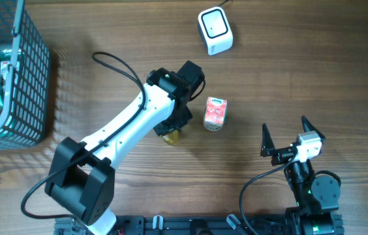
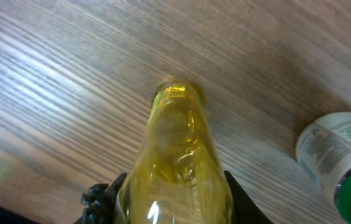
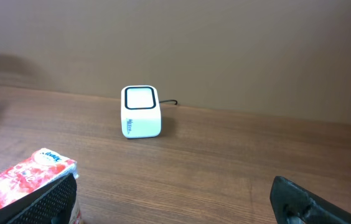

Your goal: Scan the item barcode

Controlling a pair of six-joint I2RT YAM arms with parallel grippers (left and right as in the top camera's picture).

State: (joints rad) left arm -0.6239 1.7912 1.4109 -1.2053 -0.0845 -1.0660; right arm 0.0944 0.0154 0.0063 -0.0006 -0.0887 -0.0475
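Basket point(image 1: 14, 85) at 10 o'clock. Left claw point(image 2: 169, 202) pinches yellow bottle point(image 2: 175, 143) mid-table, apparently not lifted yet. Red pack point(image 1: 215, 113) at its 3 o'clock. Scanner point(image 1: 214, 29) at 1 o'clock, well apart, so scan undone. Right claw point(image 1: 284, 123) spread, empty, 4 o'clock.

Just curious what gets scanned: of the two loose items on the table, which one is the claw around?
The yellow bottle: it sits between the fingers of the left gripper, while the red pack lies apart, untouched.
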